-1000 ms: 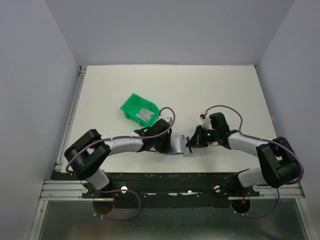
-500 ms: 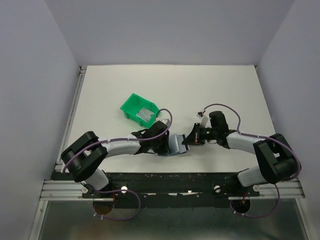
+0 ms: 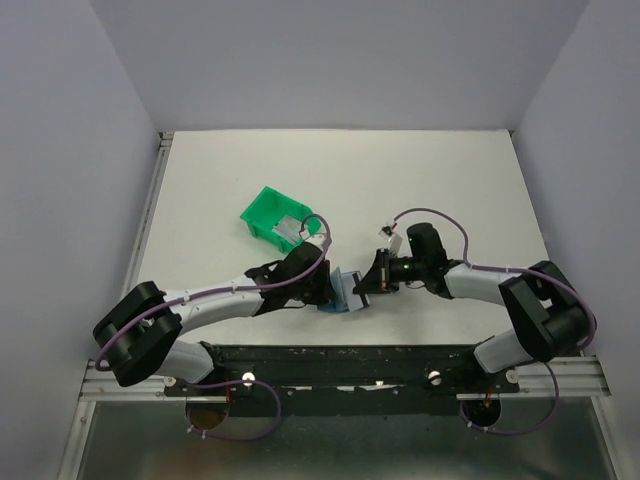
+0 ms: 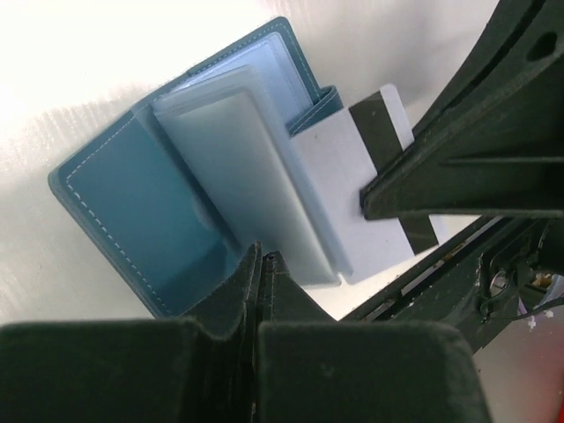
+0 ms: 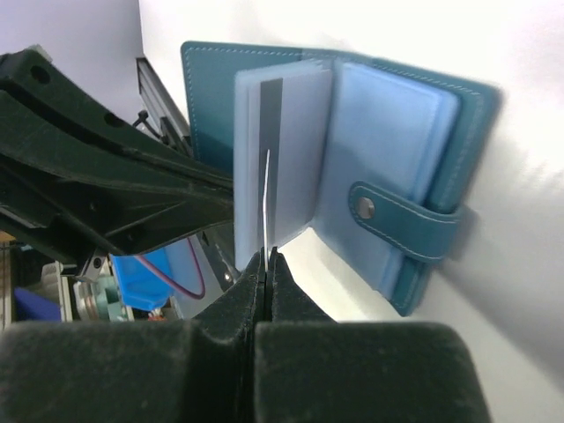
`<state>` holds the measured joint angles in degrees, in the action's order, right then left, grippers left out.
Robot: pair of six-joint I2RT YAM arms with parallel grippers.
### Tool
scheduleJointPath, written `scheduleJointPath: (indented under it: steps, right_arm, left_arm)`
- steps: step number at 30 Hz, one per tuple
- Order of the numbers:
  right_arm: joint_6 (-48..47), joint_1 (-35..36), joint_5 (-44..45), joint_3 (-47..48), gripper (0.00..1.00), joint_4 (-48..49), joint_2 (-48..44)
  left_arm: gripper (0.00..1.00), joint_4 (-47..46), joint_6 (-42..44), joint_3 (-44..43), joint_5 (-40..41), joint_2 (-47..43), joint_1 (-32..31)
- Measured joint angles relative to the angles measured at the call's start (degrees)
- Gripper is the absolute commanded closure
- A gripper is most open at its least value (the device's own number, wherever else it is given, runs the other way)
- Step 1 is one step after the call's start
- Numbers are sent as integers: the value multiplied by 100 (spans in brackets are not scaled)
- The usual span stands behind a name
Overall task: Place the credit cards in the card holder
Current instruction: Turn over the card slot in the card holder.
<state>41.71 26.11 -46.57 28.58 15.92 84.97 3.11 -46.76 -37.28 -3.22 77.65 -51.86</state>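
Cards (image 3: 292,228) lay pale in the green bin (image 3: 258,215) on the white table (image 3: 400,170), and one card (image 4: 330,167) was out of the bin, at the holder (image 3: 345,292). That holder was near the table's front edge, between the two grippers and just nearer the arm bases than the bin. It was spread open like a book, with its slate-blue cover outside and lighter blue inside. A fan of clear sleeves (image 4: 238,176) stood up from its spine. Its closing strap (image 5: 414,233), with a small metal stud (image 5: 363,208), curled over one edge. Whether the holder lay flat on the table or was raised off it could not be told.

The right gripper (image 5: 267,257) had its fingers pressed tight together on the loose card, white with a dark stripe across it. In the right wrist view the card showed almost edge-on, as a thin pale line rising from the fingertips. In the left wrist view its far end lay among the sleeves, beside the cover's edge, while the striped end stuck out toward the right gripper.

The left gripper (image 4: 262,260) was also closed to a narrow slit, its tips meeting on the holder's near edge, where cover and sleeves met. The two grippers were close together, facing each other across the holder.
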Motion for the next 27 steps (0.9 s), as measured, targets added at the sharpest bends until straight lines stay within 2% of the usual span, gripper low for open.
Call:
scheduleJointPath:
  steps: [7, 19, 21, 27]
  right_arm:
    - [289, 525, 66, 92, 100, 284, 133]
    - [492, 960, 490, 407, 100, 413, 654]
    - [496, 1019, 544, 452, 100, 413, 785]
    - [525, 1174, 675, 568, 99, 415, 1060]
  left_arm:
    - [100, 26, -20, 214, 79, -221, 0]
    - [100, 258, -20, 299, 643, -2090, 0]
    - [100, 286, -17, 282, 699, -2033, 0]
    - [100, 433, -35, 151, 754, -992, 2]
